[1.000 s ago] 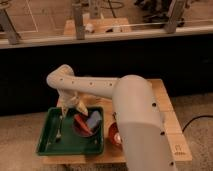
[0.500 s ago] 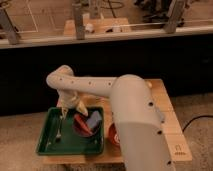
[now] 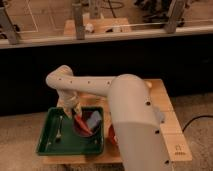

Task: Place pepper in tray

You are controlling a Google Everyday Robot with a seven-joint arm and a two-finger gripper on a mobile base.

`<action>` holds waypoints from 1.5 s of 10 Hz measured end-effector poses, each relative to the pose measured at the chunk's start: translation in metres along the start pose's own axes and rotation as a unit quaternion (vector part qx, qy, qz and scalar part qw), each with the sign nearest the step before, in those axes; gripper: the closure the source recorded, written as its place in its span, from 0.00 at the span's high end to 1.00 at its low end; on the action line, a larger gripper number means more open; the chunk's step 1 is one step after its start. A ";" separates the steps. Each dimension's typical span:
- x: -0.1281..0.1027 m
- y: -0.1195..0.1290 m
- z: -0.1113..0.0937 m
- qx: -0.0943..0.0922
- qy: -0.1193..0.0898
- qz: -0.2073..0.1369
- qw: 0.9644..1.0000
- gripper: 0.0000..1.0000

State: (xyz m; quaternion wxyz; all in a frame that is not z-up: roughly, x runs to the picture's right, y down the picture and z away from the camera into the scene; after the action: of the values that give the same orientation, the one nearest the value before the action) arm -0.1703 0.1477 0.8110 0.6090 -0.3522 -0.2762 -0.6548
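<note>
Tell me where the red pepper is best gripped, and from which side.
Probably across its slim middle, from above: the pepper slants within the tray, with the sponge close beside it. The gripper is right at its upper end.

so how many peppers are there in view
1. The pepper is over the right half of the green tray, right under the gripper, next to the blue-grey sponge. The arm covers part of the table, so more could be hidden.

High camera looks down the arm (image 3: 100, 87) to the gripper (image 3: 76, 116) over tray (image 3: 67, 144).
</note>
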 end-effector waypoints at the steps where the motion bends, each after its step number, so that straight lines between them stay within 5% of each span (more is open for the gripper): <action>1: 0.000 0.000 0.000 0.000 0.000 0.000 1.000 0.51; 11: -0.002 -0.005 -0.003 -0.011 -0.001 -0.002 1.000 0.51; 15: 0.000 -0.003 -0.001 -0.012 -0.003 0.000 1.000 0.28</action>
State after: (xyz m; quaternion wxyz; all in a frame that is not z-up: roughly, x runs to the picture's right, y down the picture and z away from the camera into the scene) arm -0.1737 0.1469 0.8103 0.6044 -0.3612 -0.2702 -0.6567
